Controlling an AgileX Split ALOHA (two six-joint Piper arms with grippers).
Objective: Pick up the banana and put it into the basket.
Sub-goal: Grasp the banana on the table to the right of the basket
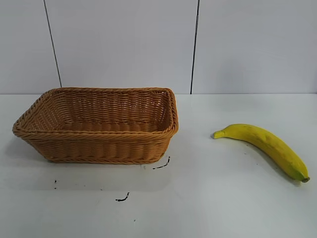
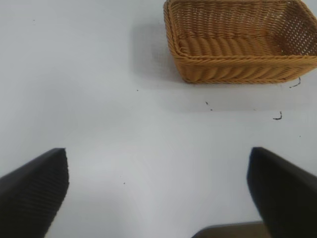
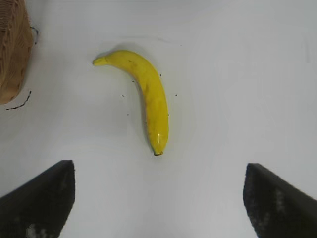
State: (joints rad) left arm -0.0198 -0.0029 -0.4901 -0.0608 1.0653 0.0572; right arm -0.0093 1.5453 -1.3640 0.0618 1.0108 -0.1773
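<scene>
The yellow banana (image 1: 265, 145) lies flat on the white table at the right, its dark end toward the front right. It also shows in the right wrist view (image 3: 146, 94). The tan wicker basket (image 1: 99, 124) stands empty at the left; it shows in the left wrist view (image 2: 242, 42) too, and its edge shows in the right wrist view (image 3: 12, 49). My right gripper (image 3: 158, 201) is open and empty, above the table a short way short of the banana's dark end. My left gripper (image 2: 158, 193) is open and empty over bare table, well apart from the basket. Neither gripper shows in the exterior view.
Small black marks (image 1: 123, 198) dot the table in front of the basket. A grey panelled wall (image 1: 193, 44) stands behind the table. Open table lies between basket and banana.
</scene>
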